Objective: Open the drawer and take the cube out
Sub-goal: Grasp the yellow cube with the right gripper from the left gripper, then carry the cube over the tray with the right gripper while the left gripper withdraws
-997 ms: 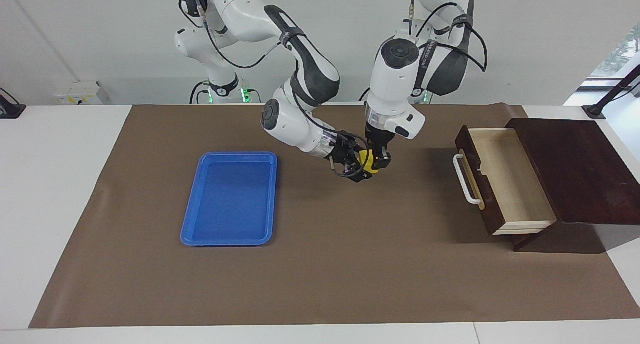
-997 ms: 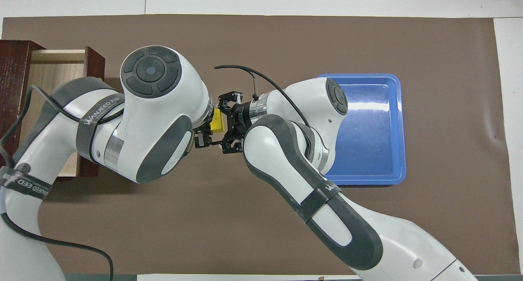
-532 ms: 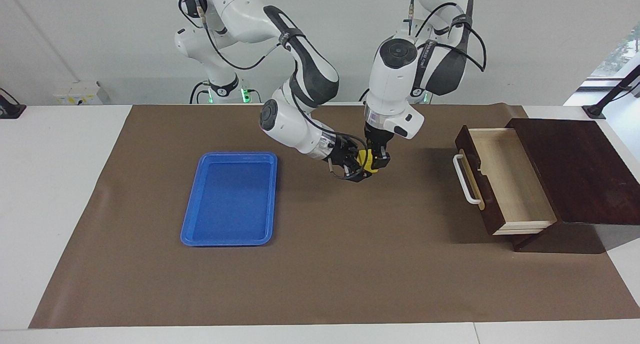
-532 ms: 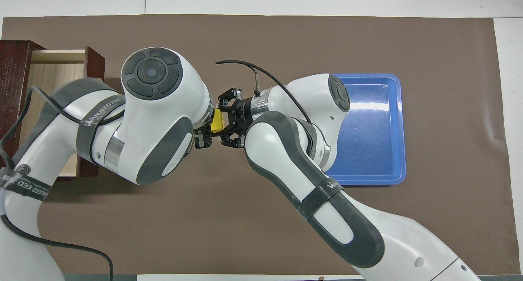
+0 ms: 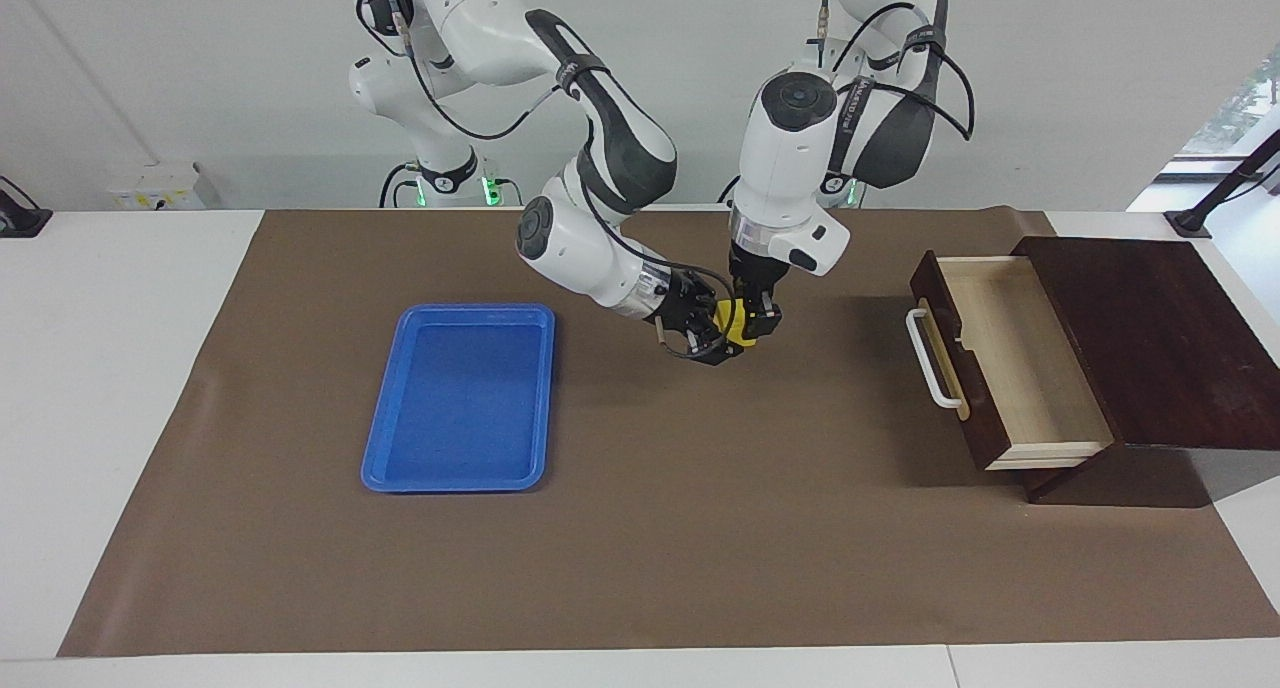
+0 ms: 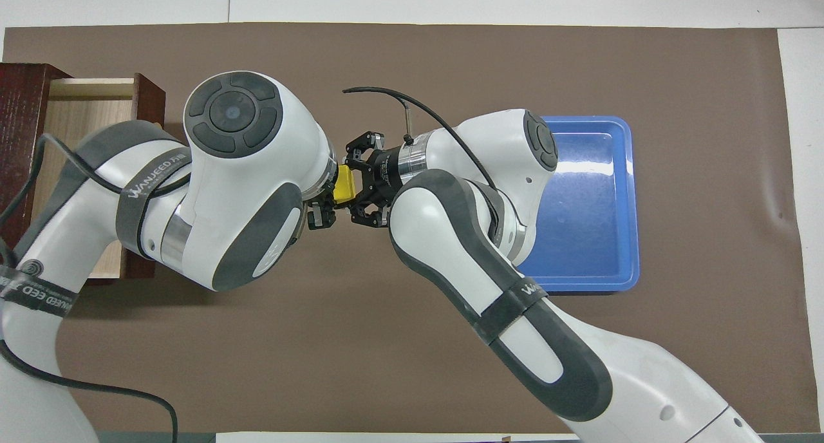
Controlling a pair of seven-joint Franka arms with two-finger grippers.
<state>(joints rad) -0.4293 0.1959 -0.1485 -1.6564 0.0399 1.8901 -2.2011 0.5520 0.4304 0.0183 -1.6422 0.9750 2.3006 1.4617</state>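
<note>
**Cube held in mid-air between tray and open drawer**

The drawer [image 5: 1005,363] stands pulled out of its box [image 5: 1150,338] at the left arm's end of the table, its handle [image 5: 928,360] facing the table's middle. The tray [image 5: 462,398] lies on the mat [image 5: 700,528] toward the right arm's end. Between them, over bare mat, the left gripper [image 5: 752,320] and right gripper [image 5: 715,336] meet on the cube [image 5: 733,323], each clamped on it from its own side

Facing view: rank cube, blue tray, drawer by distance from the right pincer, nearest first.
1. cube: in the right pincer, also gripped by the left pincer.
2. blue tray: toward the right arm's end of the table.
3. drawer: open, toward the left arm's end.
</note>
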